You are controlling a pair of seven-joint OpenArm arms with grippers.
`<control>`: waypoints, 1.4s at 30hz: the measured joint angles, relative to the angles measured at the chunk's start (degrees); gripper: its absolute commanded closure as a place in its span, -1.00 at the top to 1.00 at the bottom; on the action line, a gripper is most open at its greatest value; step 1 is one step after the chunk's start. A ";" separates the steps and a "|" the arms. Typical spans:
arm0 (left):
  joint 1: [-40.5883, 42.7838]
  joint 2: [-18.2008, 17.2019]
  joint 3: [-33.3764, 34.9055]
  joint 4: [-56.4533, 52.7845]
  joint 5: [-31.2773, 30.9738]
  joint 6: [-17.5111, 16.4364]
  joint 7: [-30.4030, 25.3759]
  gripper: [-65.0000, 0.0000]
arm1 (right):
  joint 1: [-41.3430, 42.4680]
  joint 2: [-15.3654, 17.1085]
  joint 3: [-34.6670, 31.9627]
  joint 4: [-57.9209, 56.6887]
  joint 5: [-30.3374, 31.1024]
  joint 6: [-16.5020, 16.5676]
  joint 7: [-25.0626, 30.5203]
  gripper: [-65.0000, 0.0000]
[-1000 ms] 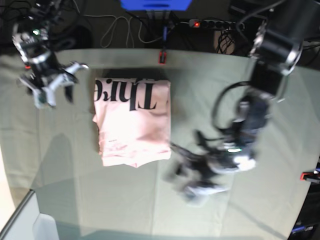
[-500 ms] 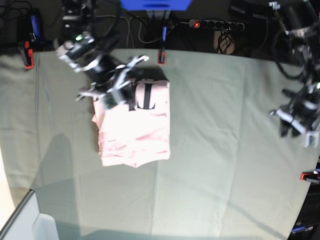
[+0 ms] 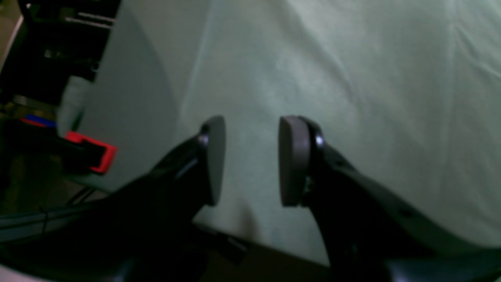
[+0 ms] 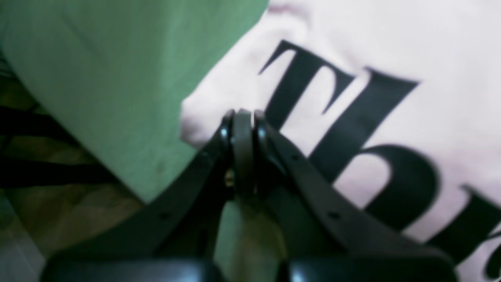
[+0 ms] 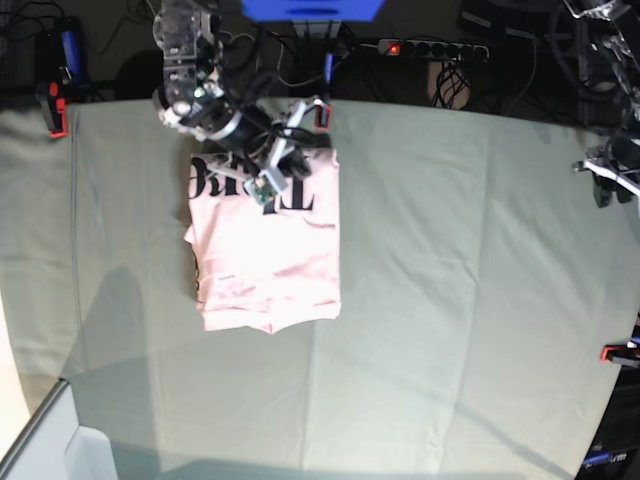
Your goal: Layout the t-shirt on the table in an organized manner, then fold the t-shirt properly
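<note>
**Folded tee under the right gripper, left gripper off at the table's edge**

While the t-shirt (image 5: pixel 265 250) lies folded into a rough rectangle on the table (image 5: pixel 450 300), the right gripper (image 5: pixel 285 150) sits over the shirt's far corner, the one nearest the red-and-black clamp (image 5: pixel 323 112) on the table's back edge. In the right wrist view that gripper (image 4: pixel 243 117) has its two pads pressed flat together, with no cloth visible between them; their tips are at the pink corner, just beside the black "T" of the lettering (image 4: pixel 352 129). Whether the tips touch the fabric cannot be told. The shirt's printed face is up, the lettering running along the end nearest that clamp, and the layered folded edges show on the side away from it.

The left gripper (image 5: pixel 612 180) is well apart from the shirt, at the table's side edge. In the left wrist view its jaws stand parted, the grey pads (image 3: pixel 291 160) facing each other with bare grey-green cloth (image 3: pixel 352 78) showing between them. It (image 3: pixel 250 160) holds nothing. Another red clamp (image 3: pixel 92 150) grips the table edge beside it.
</note>
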 measured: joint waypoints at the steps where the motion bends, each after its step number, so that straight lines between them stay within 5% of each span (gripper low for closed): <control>1: 0.31 -0.02 -0.15 0.00 0.00 0.02 -0.28 -0.32 | -0.46 -0.02 -0.04 0.02 -0.04 0.02 -0.07 -1.00; 13: 2.10 0.04 -0.35 0.00 0.04 0.00 -0.07 -0.32 | -4.42 -0.02 6.27 14.95 0.35 0.00 3.32 -1.00; 24: 6.10 3.23 -0.46 -0.42 0.68 0.22 0.26 -0.32 | 1.81 -0.28 19.82 0.02 0.42 -0.02 3.52 -1.00; 30: 9.01 4.24 -0.33 -1.57 0.09 -0.04 -0.26 -0.32 | -0.92 -0.59 23.39 6.84 1.09 0.09 3.21 -1.00; 37: 12.17 6.36 -0.31 -4.11 0.00 -0.15 -0.74 -0.64 | -10.08 -0.59 28.94 20.28 14.71 0.15 3.54 -1.00; 42: 12.63 5.88 -0.44 -13.94 0.55 0.46 -0.68 -0.84 | -16.28 -0.44 35.08 18.29 15.54 0.07 2.86 -1.00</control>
